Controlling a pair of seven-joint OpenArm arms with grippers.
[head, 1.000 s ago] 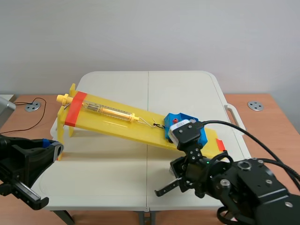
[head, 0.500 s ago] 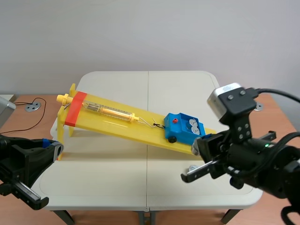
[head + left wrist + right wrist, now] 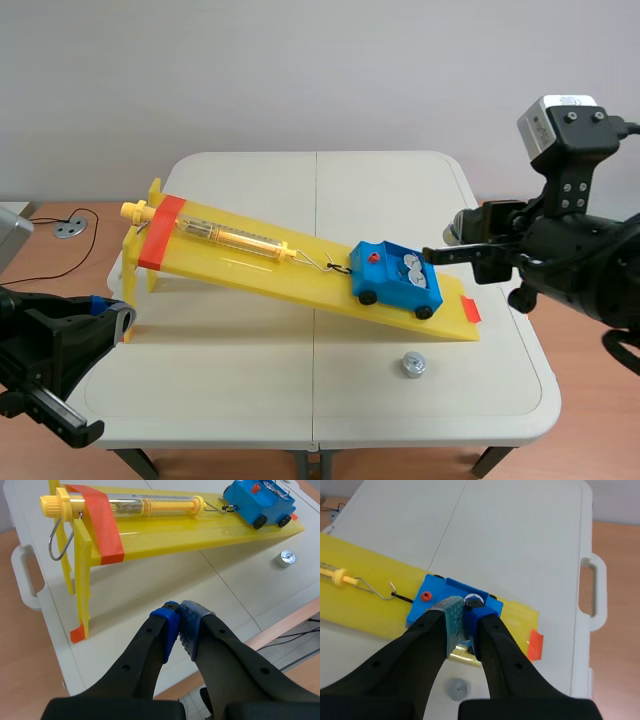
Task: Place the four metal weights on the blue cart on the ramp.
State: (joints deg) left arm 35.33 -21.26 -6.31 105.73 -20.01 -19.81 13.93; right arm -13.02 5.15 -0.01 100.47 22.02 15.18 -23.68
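Metal weights (image 3: 407, 266) sat in the open top of the blue cart (image 3: 385, 283), though I could not count them. One loose weight (image 3: 412, 364) lay on the table (image 3: 250, 390) just in front of the low end of the ramp (image 3: 250, 268).

A second before, my right gripper (image 3: 466, 612) had been down at the table by that spot, hiding the cart. It then rose and swung off to the right, and now hung above the cart's far end. The loose weight stayed where it was, so I judged the job unfinished, with at least that piece left to fetch. Whether the right pincer carried anything I could not tell. A pale round shape showed at its tip, but it might have lain in the cart beyond.

My left gripper (image 3: 179, 609) had not stirred. It hung low near the ramp's raised end, its dotted pads pressed together on nothing.

The loose weight was a short, shiny cylinder with a small knob on top. The ramp was a smooth sheet of glossy yellow plastic. The cart was a boxy moulding on black wheels, hooked by wire to a clear spring scale (image 3: 235, 237).
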